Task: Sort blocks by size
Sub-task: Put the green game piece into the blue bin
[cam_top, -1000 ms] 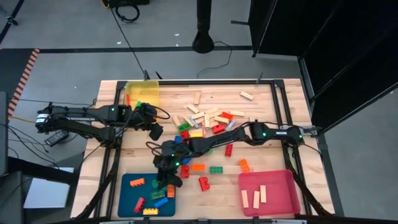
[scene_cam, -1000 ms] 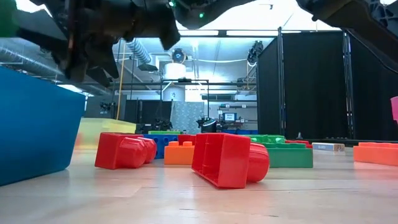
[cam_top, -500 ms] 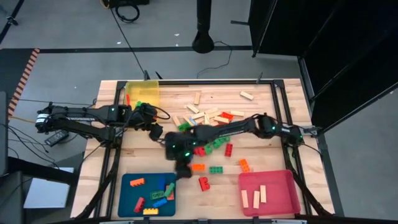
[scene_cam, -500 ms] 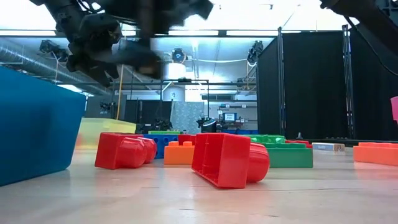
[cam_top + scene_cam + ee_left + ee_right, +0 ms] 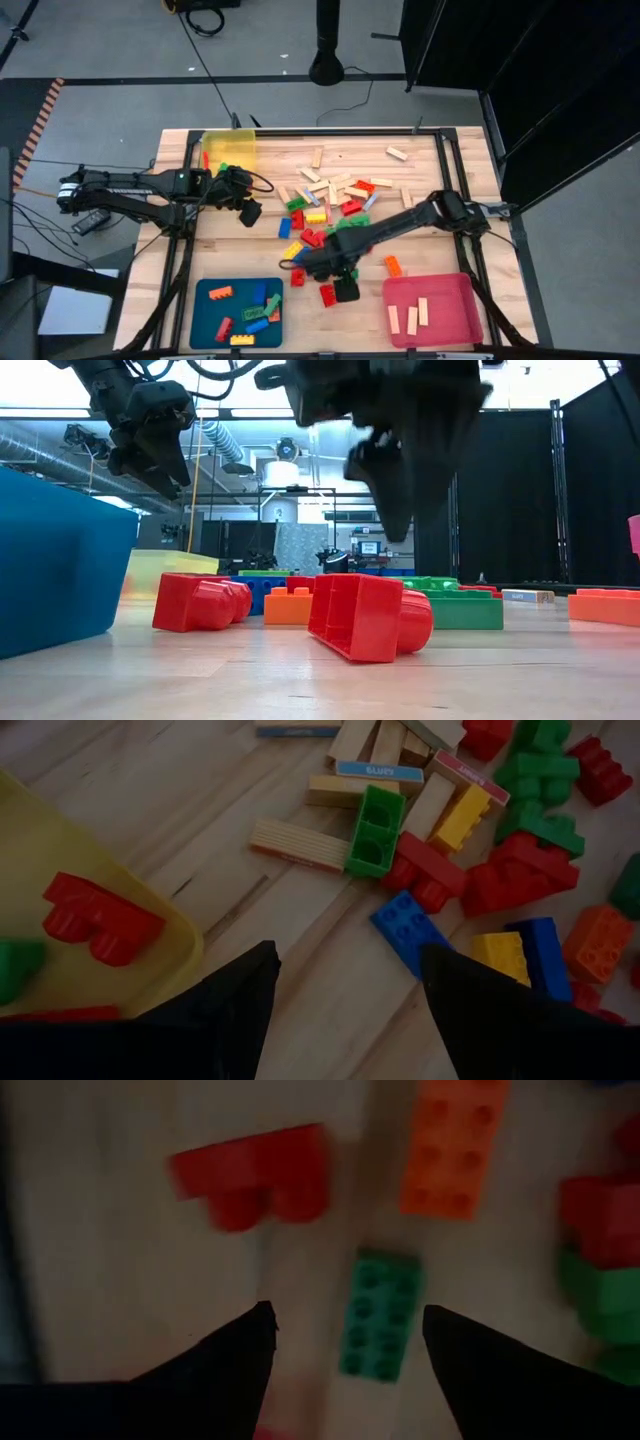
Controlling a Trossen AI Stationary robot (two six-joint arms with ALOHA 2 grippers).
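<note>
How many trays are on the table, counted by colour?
yellow see-through plastic tray: 1
blue plastic tray: 1
pink plastic tray: 1
total: 3 trays

Left arm: stretched across the table's (image 5: 420,175) left side, left gripper (image 5: 249,211) above its left-centre, fingers (image 5: 230,1010) spread, empty.
Right arm: reaching from the table's right edge toward front-centre, right gripper (image 5: 345,289) raised, fingers (image 5: 235,1355) apart, empty.
</note>
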